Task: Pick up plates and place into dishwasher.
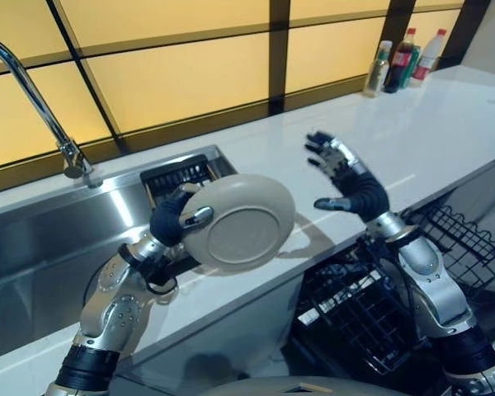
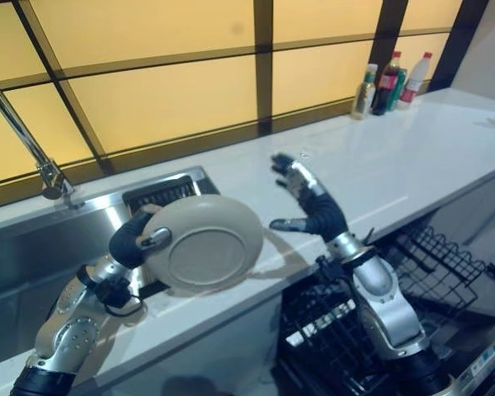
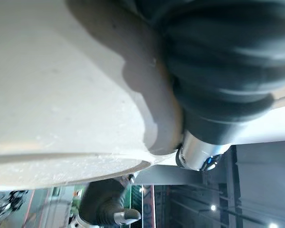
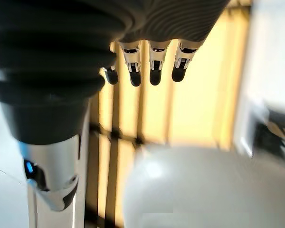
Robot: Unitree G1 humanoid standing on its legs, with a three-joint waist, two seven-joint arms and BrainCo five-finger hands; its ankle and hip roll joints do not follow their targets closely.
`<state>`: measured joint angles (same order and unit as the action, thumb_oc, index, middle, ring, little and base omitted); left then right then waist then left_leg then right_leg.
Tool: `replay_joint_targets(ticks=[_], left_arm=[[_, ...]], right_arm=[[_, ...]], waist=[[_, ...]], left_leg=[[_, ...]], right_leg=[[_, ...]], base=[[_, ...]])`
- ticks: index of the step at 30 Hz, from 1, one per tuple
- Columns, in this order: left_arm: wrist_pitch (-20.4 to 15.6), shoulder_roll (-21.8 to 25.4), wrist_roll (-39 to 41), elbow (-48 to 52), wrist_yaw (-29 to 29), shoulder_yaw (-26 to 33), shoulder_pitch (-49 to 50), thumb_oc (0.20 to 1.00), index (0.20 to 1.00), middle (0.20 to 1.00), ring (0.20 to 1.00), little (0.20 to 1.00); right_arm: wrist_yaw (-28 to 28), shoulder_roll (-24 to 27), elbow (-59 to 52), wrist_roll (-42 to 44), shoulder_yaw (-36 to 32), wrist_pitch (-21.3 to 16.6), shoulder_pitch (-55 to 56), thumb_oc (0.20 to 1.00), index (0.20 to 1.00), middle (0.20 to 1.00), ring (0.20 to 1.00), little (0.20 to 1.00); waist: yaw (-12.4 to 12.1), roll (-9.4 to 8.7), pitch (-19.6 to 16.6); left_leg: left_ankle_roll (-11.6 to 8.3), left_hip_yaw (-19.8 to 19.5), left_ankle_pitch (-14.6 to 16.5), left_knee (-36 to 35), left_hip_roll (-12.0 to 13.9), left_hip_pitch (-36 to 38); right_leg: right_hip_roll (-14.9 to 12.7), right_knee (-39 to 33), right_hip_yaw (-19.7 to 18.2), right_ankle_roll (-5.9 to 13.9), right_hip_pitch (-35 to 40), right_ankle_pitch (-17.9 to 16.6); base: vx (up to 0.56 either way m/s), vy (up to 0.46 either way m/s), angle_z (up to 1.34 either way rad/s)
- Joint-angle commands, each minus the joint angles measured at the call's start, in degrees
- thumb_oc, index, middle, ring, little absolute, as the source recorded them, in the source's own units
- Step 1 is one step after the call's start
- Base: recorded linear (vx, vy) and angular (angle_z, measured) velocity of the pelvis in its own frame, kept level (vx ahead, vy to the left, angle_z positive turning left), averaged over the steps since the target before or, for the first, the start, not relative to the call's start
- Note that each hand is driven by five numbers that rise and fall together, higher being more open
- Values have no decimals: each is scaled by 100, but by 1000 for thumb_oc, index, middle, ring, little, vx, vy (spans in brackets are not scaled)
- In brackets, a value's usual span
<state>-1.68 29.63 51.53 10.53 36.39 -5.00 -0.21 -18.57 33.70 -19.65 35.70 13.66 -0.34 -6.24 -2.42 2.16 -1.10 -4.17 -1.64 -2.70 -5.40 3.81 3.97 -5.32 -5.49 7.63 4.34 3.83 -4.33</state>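
plate (image 1: 246,224): pale, round, held up in the air on edge over the front of the table (image 1: 412,140), underside facing the head cam, just beside the sink (image 1: 58,239).
left robot hand (image 1: 175,219): pinching the plate's rim, thumb on the underside, fingers behind it; wrist cam shows the rim pressed against the palm.
right robot hand (image 1: 340,169): fingers spread and straight, holds nothing, raised near the plate's far edge but apart from it.
handling: prob. ceramic, so stiff, fairly heavy for a one-edge pinch, smooth and slippery, chips or breaks if dropped. Weight hangs off one side, so it may swing or slip.
where to hold: rim w/ thumb on one face, fingers on the other; second hold on the opposite rim would steady it.
dishwasher rack (image 1: 355,309): black wire, pulled out below the table front, under the right arm; prob. the goal.
in the way: table edge sits between plate and rack; right arm hangs over the rack; wire tines could catch the rim.
around: tap (image 1: 33,99) and dark drain rack (image 1: 177,175) behind the plate; bottles (image 1: 403,59) at the far end, well apart.
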Motion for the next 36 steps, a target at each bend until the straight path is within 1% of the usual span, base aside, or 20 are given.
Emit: replay_joint_targets(ticks=[1, 5, 8, 13, 17, 18, 19, 20, 21, 22, 23, 25, 32, 36], left_arm=[[-118, 301, 364, 89, 103, -191, -546, 200, 200, 200, 200, 200], [-133, 304, 327, 47, 142, -180, -493, 200, 200, 200, 200, 200], [-92, 299, 287, 59, 113, -191, -482, 200, 200, 200, 200, 200], [-32, 301, 312, 62, 109, -219, -443, 200, 200, 200, 200, 200], [-22, 281, 353, 26, 87, -260, -449, 200, 200, 200, 200, 200], [-19, 264, 324, 24, 68, -287, -456, 200, 200, 200, 200, 200], [-18, 262, 315, 21, 62, -302, -455, 200, 200, 200, 200, 200], [-22, 266, 321, 20, 52, -314, -454, 200, 200, 200, 200, 200], [-18, 269, 342, 26, 28, -331, -457, 200, 200, 200, 200, 200], [-35, 263, 342, 16, 23, -345, -447, 200, 200, 200, 200, 200], [-53, 264, 344, 2, 22, -359, -442, 200, 200, 200, 200, 200], [-71, 246, 326, -11, 15, -387, -427, 200, 200, 200, 200, 200], [-120, 199, 265, -14, -113, -432, -389, 200, 200, 200, 200, 200], [-165, 186, 280, -35, -217, -424, -379, 200, 200, 200, 200, 200]], right_arm=[[-501, -27, -105, 490, 66, 108, -151, 1000, 1000, 1000, 1000, 1000], [-825, -77, -140, 711, 193, 350, -89, 1000, 1000, 1000, 1000, 1000], [-867, -149, -148, 912, 263, 464, -74, 1000, 1000, 1000, 1000, 1000], [-933, -212, -184, 883, 388, 598, 25, 1000, 1000, 1000, 1000, 1000], [-962, -259, -149, 944, 470, 629, 74, 1000, 1000, 1000, 1000, 1000], [-926, -272, -134, 994, 492, 688, 76, 868, 868, 868, 868, 868], [-898, -292, -135, 1023, 501, 739, 94, 846, 846, 846, 846, 846], [-871, -303, -142, 1042, 510, 768, 108, 856, 856, 856, 856, 856], [-829, -305, -142, 1060, 523, 770, 130, 664, 664, 664, 664, 664], [-791, -300, -133, 1077, 527, 768, 152, 335, 335, 335, 335, 335], [-752, -297, -122, 1090, 528, 771, 161, 200, 200, 200, 200, 200], [-670, -318, -84, 1088, 528, 732, 176, 200, 200, 200, 200, 200], [-456, -368, -82, 1350, 444, 780, 291, 200, 200, 200, 200, 200], [-212, -395, -47, 1258, 405, 685, 344, 200, 200, 200, 200, 200]], waist=[[-28, -226, -154], [-37, -241, -143], [-42, -252, -133], [-34, -248, -129], [-25, -245, -119], [-22, -249, -118], [-17, -248, -115], [-13, -247, -114], [-6, -248, -113], [1, -249, -110], [6, -248, -106], [18, -249, -101], [58, -253, -105], [83, -248, -106]], left_leg=[[222, 69, 256, 40, -206, -97], [224, 86, 268, 40, -204, -79], [224, 108, 275, 40, -198, -62], [237, 132, 283, 40, -199, -45], [245, 131, 287, 40, -210, -39], [248, 130, 290, 40, -215, -35], [251, 130, 291, 40, -217, -33], [253, 132, 289, 40, -219, -34], [256, 138, 288, 40, -221, -40], [259, 143, 289, 40, -222, -39], [263, 147, 291, 40, -223, -35], [270, 154, 298, 40, -228, -24], [283, 218, 303, 40, -219, -35], [287, 247, 300, 40, -208, -29]], right_leg=[[-170, 49, 12, 225, 117, 306], [-162, 49, 22, 217, 135, 317], [-169, 49, 28, 223, 145, 318], [-184, 49, 18, 235, 159, 314], [-201, 49, 14, 243, 165, 309], [-208, 49, 13, 245, 171, 310], [-215, 49, 13, 248, 174, 307], [-219, 49, 10, 252, 173, 304], [-224, 49, 7, 256, 171, 301], [-227, 49, 1, 259, 172, 299], [-229, 49, -6, 260, 173, 297], [-233, 49, -24, 263, 174, 290], [-237, 49, -80, 272, 139, 280], [-238, 49, -102, 268, 142, 274]], base=[[22, -13, 6], [16, -8, 5], [5, -3, 1], [0, 0, 0], [0, 0, 0], [0, 0, 0], [0, 0, 0], [0, 0, 0], [0, 0, 0], [0, 0, 0], [0, 0, 0], [0, 0, 0], [-7, -3, -2], [-17, -12, -11]])
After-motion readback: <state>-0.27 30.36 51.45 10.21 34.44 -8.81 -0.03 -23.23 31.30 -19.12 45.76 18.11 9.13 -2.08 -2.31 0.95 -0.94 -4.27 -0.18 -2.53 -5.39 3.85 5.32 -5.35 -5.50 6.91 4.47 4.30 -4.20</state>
